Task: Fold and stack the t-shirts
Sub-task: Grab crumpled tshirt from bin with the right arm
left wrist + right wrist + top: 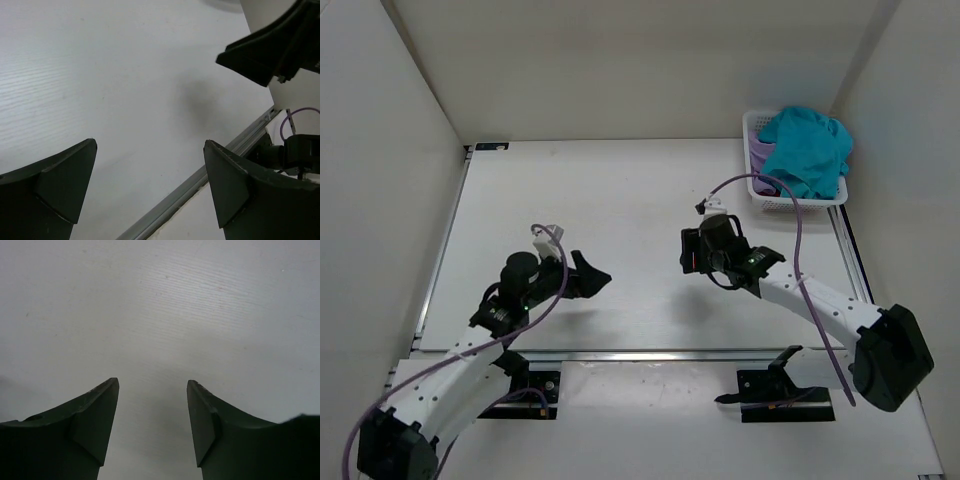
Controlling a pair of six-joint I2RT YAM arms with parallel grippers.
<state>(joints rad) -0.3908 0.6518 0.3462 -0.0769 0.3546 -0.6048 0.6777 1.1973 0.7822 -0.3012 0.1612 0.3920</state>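
basket at the table's far right corner holds a teal t-shirt heaped over a lavender t-shirt. left gripper hangs spread wide above bare table, right gripper likewise parted with nothing between its fingers, both well apart from the shirts.

left tool wide open, empty | right tool apparently part-open, empty

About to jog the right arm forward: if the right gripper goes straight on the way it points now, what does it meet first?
Most likely the bare table. The right gripper is open and empty, and its wrist view shows only white surface ahead. The basket sits off to the side, though depth is hard to judge.
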